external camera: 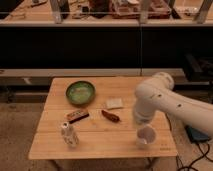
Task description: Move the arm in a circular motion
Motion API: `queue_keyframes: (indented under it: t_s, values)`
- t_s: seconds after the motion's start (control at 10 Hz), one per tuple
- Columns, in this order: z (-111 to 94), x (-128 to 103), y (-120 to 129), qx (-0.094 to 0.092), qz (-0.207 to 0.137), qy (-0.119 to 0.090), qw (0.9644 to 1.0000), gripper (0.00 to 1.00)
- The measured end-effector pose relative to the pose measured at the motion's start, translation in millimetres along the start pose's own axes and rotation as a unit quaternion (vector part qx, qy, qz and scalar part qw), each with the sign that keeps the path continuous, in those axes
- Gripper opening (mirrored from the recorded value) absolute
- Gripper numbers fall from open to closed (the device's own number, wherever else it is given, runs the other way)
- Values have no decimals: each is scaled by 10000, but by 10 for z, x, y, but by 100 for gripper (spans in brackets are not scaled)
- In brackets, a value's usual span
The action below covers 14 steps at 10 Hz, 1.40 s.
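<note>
The arm (170, 102), cream-white with thick rounded segments, reaches in from the right over the right side of the wooden table (100, 146). Its bulbous elbow (156, 86) bends downward. The gripper (141, 118) is the short pale tip hanging just above and left of a white cup (146, 136). It is shut with nothing held in it.
On the table are a green bowl (80, 92), a white pad (114, 103), a brown bar (77, 115), a reddish-brown item (111, 116) and a white bottle (69, 134). Dark shelving runs behind. A blue-grey object (196, 134) and cables lie on the floor at right.
</note>
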Motion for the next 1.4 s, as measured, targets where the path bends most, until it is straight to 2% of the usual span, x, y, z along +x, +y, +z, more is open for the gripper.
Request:
queue_keyframes:
  t_s: [0.1, 0.3, 0.4, 0.5, 0.6, 0.8, 1.0, 1.1, 1.3, 1.4]
  values:
    - [49, -599, 142, -114, -474, -367, 9981, 0]
    - [100, -1258, 209, -178, -961, -767, 9923, 0]
    - [130, -1599, 149, -162, -1202, -950, 9881, 0]
    - [187, -1933, -63, -82, -1444, -1071, 9837, 0]
    - [226, -2048, -267, -13, -1495, -1075, 9829, 0]
    - [340, -2044, -982, 230, -1497, -810, 9851, 0]
    - [448, -1825, -1672, 379, -1262, -425, 9904, 0]
    - [483, -1581, -2031, 430, -1036, -140, 9936, 0]
    - [500, -1167, -2370, 404, -651, 237, 9968, 0]
    - [508, -837, -2480, 309, -359, 470, 9978, 0]
